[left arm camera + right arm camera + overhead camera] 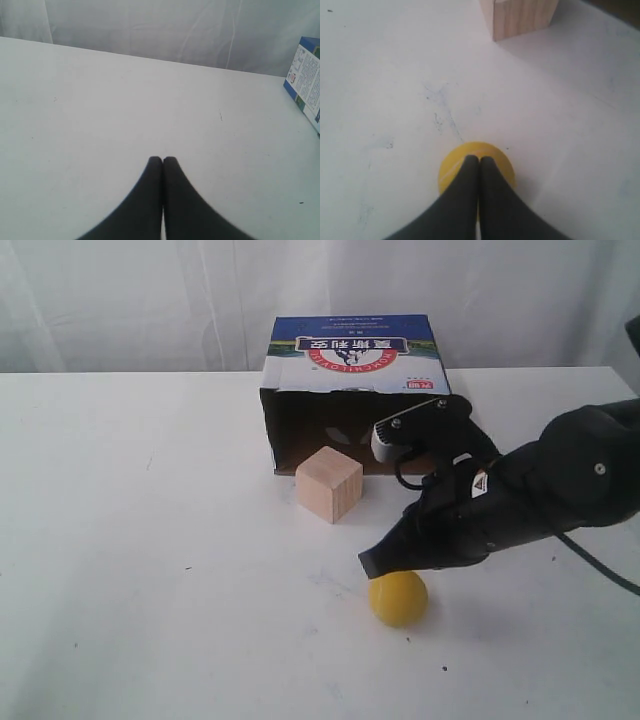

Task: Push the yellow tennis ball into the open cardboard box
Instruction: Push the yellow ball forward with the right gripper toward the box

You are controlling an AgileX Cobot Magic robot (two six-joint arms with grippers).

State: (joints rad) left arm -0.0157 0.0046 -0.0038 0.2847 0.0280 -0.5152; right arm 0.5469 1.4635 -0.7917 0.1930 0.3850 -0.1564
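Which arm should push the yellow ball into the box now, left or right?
Right. The right gripper, shut, sits at the yellow tennis ball, near the open cardboard box. The left gripper faces bare table, no ball in view.

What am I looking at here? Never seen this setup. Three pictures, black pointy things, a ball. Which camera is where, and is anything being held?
It is a two-armed robot at a white table. The exterior view comes from a camera off the arms; the other two come from cameras on each arm's wrist, looking along its gripper.

On the table: a yellow tennis ball, a pale wooden cube and an open cardboard box lying on its side, opening toward the camera.

The black points are gripper fingers pressed together. The right gripper is shut and sits right over the ball, at or just above its top; nothing is clamped. The left gripper is also shut, over bare table, with only a corner of the box in its view. Nothing is held.
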